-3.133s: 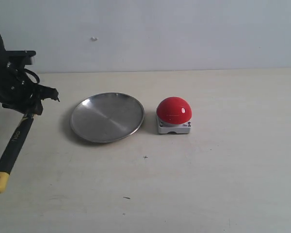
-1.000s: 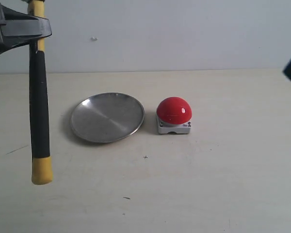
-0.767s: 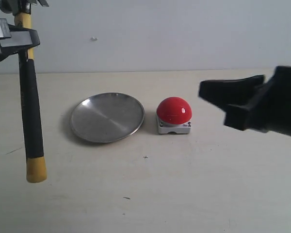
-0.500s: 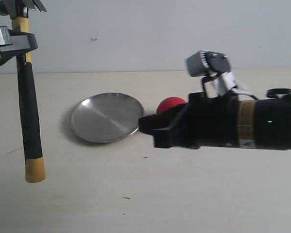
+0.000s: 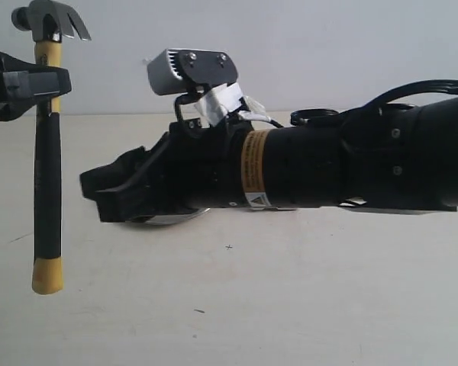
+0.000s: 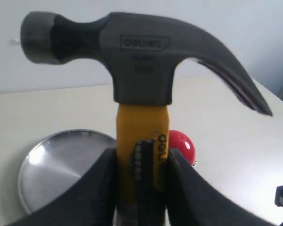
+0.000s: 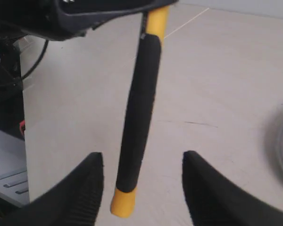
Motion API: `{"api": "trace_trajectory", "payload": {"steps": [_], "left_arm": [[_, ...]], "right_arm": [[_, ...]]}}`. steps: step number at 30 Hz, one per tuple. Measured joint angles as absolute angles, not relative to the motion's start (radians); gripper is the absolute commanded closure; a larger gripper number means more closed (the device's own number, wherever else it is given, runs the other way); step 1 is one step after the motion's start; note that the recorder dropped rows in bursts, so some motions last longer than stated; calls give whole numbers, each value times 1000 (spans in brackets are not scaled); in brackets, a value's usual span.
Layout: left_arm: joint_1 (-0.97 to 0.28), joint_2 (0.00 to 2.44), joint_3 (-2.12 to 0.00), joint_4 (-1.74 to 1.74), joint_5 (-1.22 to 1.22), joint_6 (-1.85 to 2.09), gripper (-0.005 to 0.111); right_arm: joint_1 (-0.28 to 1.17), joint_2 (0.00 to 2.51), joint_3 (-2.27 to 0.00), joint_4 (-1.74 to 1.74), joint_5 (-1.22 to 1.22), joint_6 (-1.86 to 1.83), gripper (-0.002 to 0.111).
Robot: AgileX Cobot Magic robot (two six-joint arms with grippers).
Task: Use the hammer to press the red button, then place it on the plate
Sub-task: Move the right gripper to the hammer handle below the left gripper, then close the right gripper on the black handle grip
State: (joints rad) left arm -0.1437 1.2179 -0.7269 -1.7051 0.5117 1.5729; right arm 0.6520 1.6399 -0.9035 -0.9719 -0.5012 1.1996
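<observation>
— So, starting at the left tool: clamped tight on the yellow neck of the hammer, just under the steel head. Held high at the left, handle hanging straight down, clear of the surface.

— And at the right tool?

— Spread wide, gripping nothing. Aimed at the black handle, with its yellow end showing between the fingers in the right wrist view, apart from both.

— Looks like a handover step, then, ahead of any pressing?

— Seems so. Calls next for sliding the open fingers around the grip, closing, then letting go on the left.

— Pose of the right arm?

— Stretched level across the middle, wrist camera on top, hiding the red button and most of the plate in the exterior view. Seen from the left wrist, though: button just beside the plate, both resting untouched on the surface.
</observation>
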Motion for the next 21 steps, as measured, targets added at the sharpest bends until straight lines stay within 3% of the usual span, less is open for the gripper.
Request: {"api": "trace_trajectory", "payload": {"steps": [21], "left_arm": [[-144,1265,-727,-1705,620,1577,107]], "right_arm": [[697,1892,-973,-510,-719,867,39]]}}
